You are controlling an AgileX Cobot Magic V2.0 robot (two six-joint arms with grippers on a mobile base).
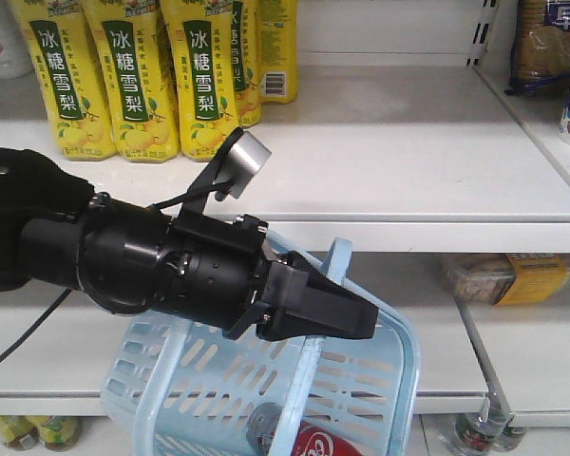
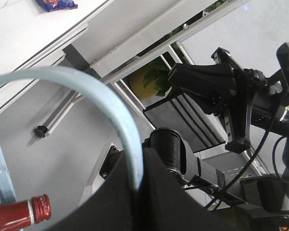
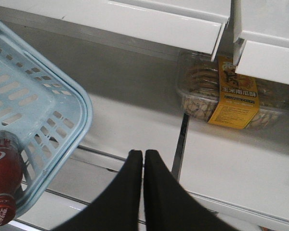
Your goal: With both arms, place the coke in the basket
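The coke [image 3: 2, 180] lies on its side inside the basket [image 3: 62, 103] at the lower left of the right wrist view, long axis running up-down in the frame, red cap toward the bottom edge. The right gripper [image 3: 143, 155] hangs beside the basket's rim, fingers pressed together. In the left wrist view the left gripper [image 2: 135, 192] pinches a hoop handle [image 2: 86, 86]. Yellow drink bottles [image 1: 133, 76] stand on the shelf [image 1: 408, 142] above.

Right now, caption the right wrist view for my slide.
Shut right gripper beside the basket holding the coke.
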